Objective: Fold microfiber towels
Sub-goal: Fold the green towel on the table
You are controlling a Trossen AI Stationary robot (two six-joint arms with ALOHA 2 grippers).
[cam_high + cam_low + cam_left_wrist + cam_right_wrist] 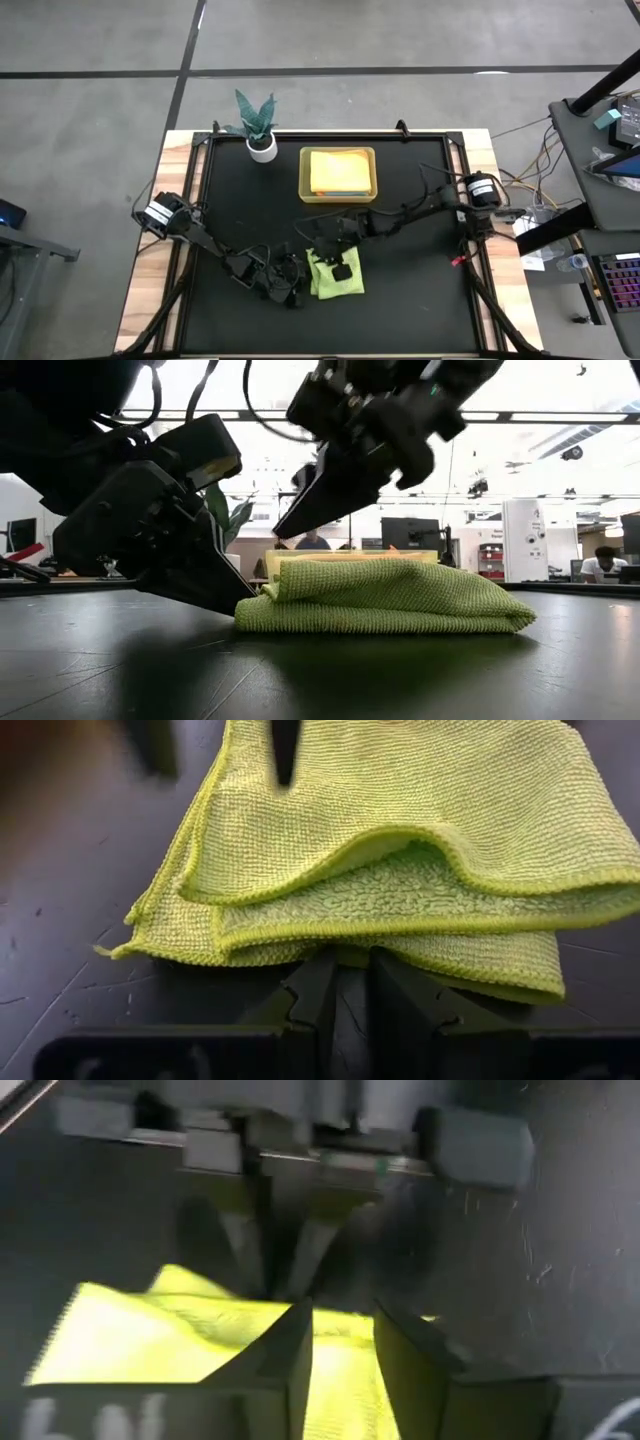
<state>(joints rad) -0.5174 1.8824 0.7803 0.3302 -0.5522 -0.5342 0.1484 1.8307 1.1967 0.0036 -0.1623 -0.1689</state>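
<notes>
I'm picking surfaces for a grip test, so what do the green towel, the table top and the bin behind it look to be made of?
Green towel: soft woven microfiber, matte, going by its fine ribbed weave, nubby underside and stitched edge. Table top: hard, smooth black sheet, perhaps plastic or coated board, with a dull sheen and fine scratches. Bin: probably translucent yellow plastic, since its thin walls let light through.

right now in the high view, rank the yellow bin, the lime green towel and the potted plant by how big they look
1. yellow bin, with folded towels inside, looks largest.
2. lime green towel, partly covered by the right tool, so its full spread is unsure.
3. potted plant looks close to the towel; their order is uncertain.
</notes>
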